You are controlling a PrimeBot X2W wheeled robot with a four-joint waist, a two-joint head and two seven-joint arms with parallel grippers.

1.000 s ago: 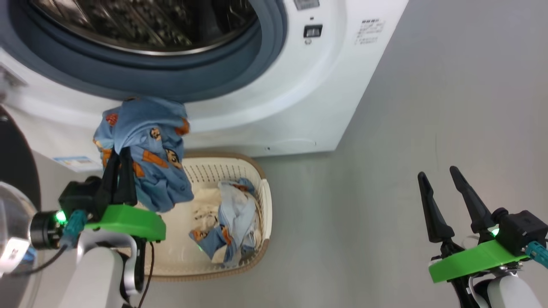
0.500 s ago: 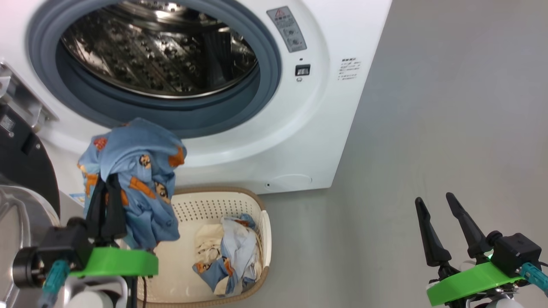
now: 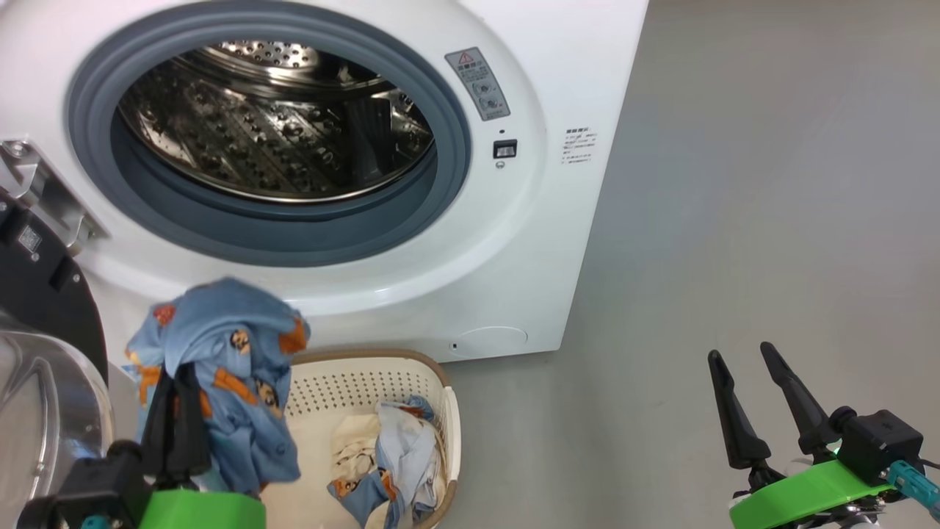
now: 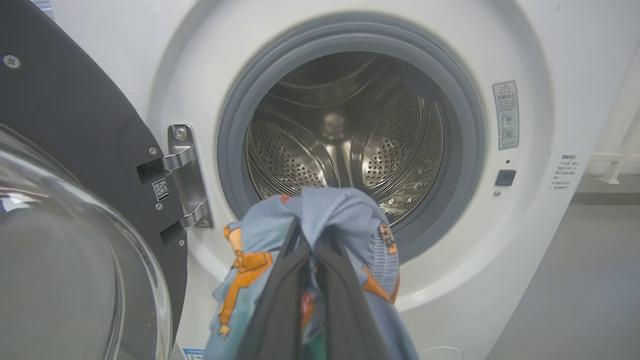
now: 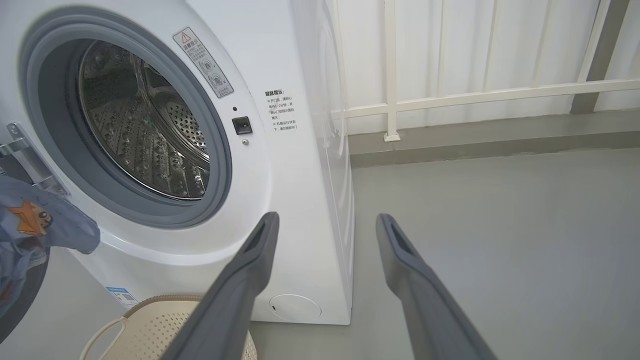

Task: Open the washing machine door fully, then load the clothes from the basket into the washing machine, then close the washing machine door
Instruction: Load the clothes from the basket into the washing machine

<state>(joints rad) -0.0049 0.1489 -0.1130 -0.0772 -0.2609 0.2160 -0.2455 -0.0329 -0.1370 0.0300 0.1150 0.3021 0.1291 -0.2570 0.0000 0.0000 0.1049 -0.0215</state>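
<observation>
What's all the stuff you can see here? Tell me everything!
washing machine: one, white, straight ahead
drum: one, steel, inside it
door: one, black rim, clear glass, open at left
basket: one, cream, on floor below opening
clothes: few, pale blue and cream, in basket
blue garment: one, orange print, held before the machine
floor: grey, at right
railing: one, white, behind machine
left jaws: two dark fingers, shut on blue garment
right jaws: two dark fingers, open, lower right
</observation>
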